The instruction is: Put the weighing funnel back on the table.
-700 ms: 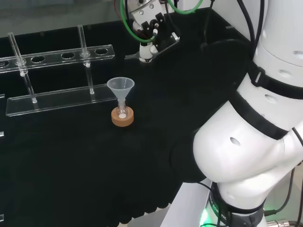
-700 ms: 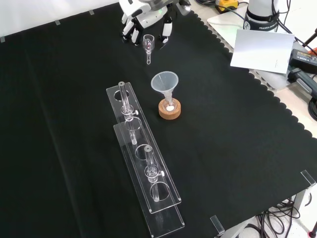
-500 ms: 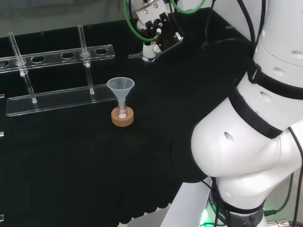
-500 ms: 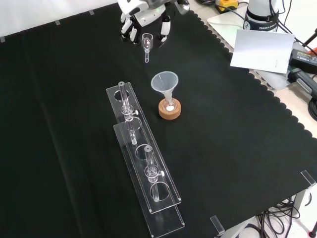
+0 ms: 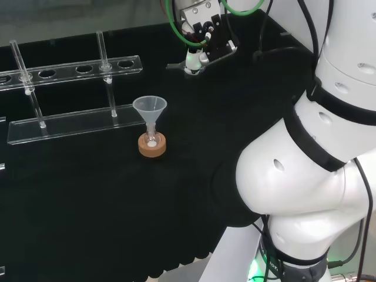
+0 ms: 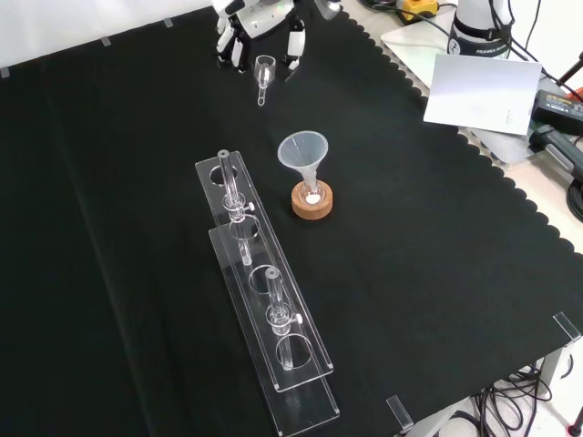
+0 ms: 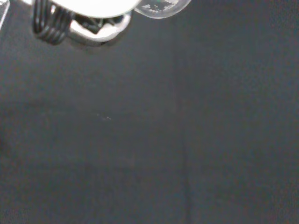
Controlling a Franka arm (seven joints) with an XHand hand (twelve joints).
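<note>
- One small clear piece matters here: the weighing funnel (image 6: 264,69), up at the far end of the cloth (image 6: 109,182) in the front view, between the curled fingers of the hand (image 6: 264,11)
- Those fingers appear to pinch it near the cup, which leaves the stem free for laying down
- Its long axis seems about level; in the head view the stem points left, toward the tube rack (image 5: 70,123)
- The big funnel (image 6: 303,150) stands well apart
</note>
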